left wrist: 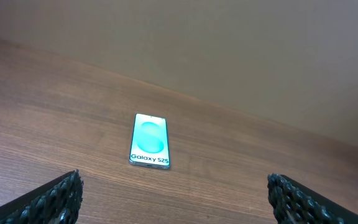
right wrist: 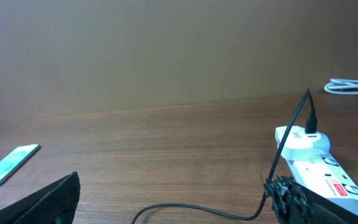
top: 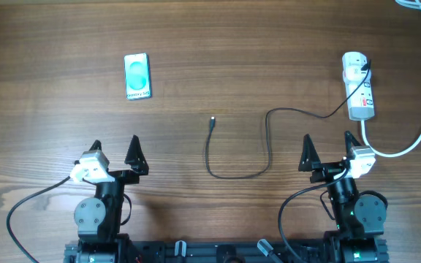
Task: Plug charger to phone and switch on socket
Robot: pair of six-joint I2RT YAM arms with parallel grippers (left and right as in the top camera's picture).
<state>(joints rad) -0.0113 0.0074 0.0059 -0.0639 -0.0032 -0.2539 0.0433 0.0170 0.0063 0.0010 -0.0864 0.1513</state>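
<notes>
Wood-grain desk [top: 196,44], tan wall [left wrist: 229,37] behind. Phone [left wrist: 149,141] lettering legible only from left wrist view. Left hand [top: 115,142], right hand [top: 327,137] wide, empty.

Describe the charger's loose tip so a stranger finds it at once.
Start at the white socket on the table's right, where the thin black charger plugs in. Follow it left through its loop to the tip lying mid-table. Unlike the thick white cord, it is black and thin.

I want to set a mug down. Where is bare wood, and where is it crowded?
Bare wood: between the phone and the socket, beyond the tip of the charger, and left of the phone. Crowded: the right side, where charger, socket and white cord meet.
</notes>
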